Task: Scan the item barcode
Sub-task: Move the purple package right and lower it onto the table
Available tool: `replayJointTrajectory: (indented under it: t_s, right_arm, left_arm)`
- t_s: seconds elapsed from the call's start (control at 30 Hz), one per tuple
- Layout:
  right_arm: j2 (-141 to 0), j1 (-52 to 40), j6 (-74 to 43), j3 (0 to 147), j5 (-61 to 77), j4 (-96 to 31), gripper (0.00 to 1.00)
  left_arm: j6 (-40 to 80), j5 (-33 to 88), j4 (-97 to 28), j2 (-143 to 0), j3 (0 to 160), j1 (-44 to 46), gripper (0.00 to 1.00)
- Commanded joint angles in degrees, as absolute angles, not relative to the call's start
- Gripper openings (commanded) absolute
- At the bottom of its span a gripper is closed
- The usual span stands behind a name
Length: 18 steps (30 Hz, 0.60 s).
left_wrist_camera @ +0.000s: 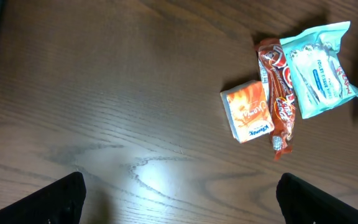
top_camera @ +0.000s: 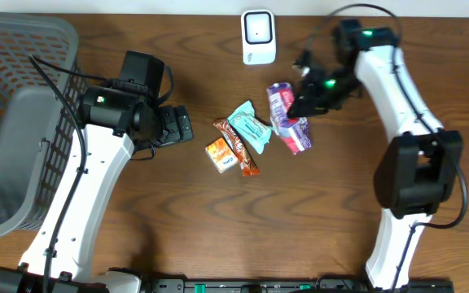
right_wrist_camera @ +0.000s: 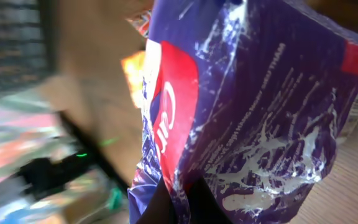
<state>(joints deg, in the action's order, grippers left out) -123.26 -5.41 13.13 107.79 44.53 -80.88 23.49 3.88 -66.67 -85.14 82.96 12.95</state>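
Observation:
A purple packet (top_camera: 290, 124) with a red patch lies right of centre, and my right gripper (top_camera: 301, 106) is shut on its edge. In the right wrist view the purple packet (right_wrist_camera: 260, 112) fills the frame, its crinkled film pinched between my dark fingers (right_wrist_camera: 161, 202) at the bottom. A white barcode scanner (top_camera: 258, 37) stands upright at the table's back edge, above the packet. My left gripper (top_camera: 184, 126) hovers open over bare wood left of the items, nothing between its fingertips (left_wrist_camera: 73, 186).
A teal wipes packet (top_camera: 249, 126), a red-brown snack bar (top_camera: 238, 146) and a small orange box (top_camera: 221, 155) lie together at the centre. A grey mesh basket (top_camera: 15, 49) fills the far left of the table.

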Motion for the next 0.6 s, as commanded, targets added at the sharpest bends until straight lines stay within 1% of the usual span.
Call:
replayJointTrajectory:
  t_s: [0.0, 0.07, 0.13, 0.2, 0.27, 0.3, 0.4, 0.43, 0.57]
  right_arm:
    - [-123.5, -1.2, 21.3, 99.3, 60.6, -78.7, 0.01]
    - [-123.5, 1.5, 21.3, 94.7, 59.3, -75.7, 0.01]
    - [-123.5, 5.0, 17.5, 92.1, 51.4, -72.9, 0.10]
    - [-123.4, 7.6, 13.0, 92.9, 43.0, -72.8, 0.24]
    - [-123.2, 9.6, 10.9, 95.1, 36.4, -74.7, 0.27]
    - [-123.2, 10.5, 10.0, 97.0, 33.4, -76.4, 0.30]
    - [-123.1, 12.0, 7.5, 102.7, 28.5, -80.9, 0.32]
    - [-123.1, 12.2, 7.1, 105.0, 27.4, -82.7, 0.36]
    - [-123.1, 11.4, 7.3, 110.9, 26.9, -87.5, 0.57]
  left_arm:
    - [22.5, 2.9, -66.8, -85.6, 83.4, 12.8, 0.98]
    - [22.5, 2.9, -66.8, -85.6, 83.4, 12.8, 0.98]
    - [22.5, 2.9, -66.8, -85.6, 83.4, 12.8, 0.98]
    - [22.5, 2.9, -66.8, -85.6, 83.4, 12.8, 0.98]
    - [22.5, 2.9, -66.8, -85.6, 83.4, 12.8, 0.98]
    - [22.5, 2.9, -66.8, -85.6, 83.4, 12.8, 0.98]
    - [22.5, 2.9, -66.8, -85.6, 83.4, 12.8, 0.98]
    - [22.5, 2.9, -66.8, -85.6, 83.4, 12.8, 0.98]
    - [22.5, 2.9, -66.8, -85.6, 83.4, 12.8, 0.98]
